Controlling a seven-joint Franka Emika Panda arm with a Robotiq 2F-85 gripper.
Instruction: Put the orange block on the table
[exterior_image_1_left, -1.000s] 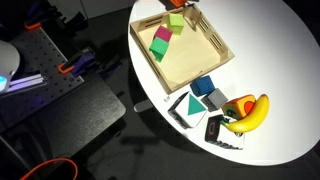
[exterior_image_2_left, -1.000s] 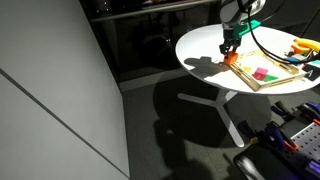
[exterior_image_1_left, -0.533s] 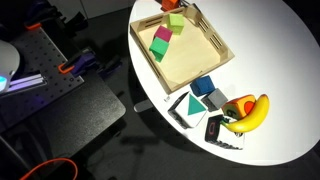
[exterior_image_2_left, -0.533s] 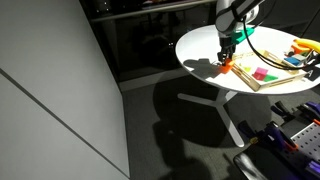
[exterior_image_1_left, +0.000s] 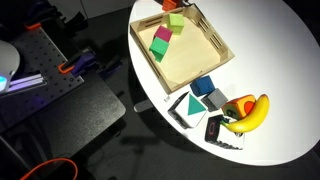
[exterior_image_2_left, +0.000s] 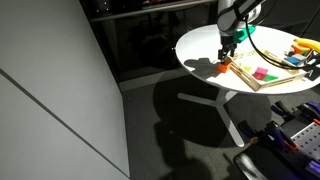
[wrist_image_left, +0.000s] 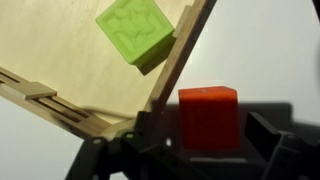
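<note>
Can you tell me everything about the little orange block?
The orange block is a small red-orange cube with flat, smooth, matte faces and sharp edges; what it is made of is unclear. It sits upright between the fingers of the claw, just outside the wooden tray's wall, on the white table. The claw is open and does not squeeze it, and it touches the table.

In the wrist view, the raised wall of the tray (wrist_image_left: 178, 62) ran diagonally just left of the orange block (wrist_image_left: 208, 118), and a green block (wrist_image_left: 137, 32) stood beyond it at upper left, barring that side. In an exterior view, the table (exterior_image_2_left: 198, 48) lay bare left of the tray, leaving open room around the gripper (exterior_image_2_left: 228, 58).
</note>
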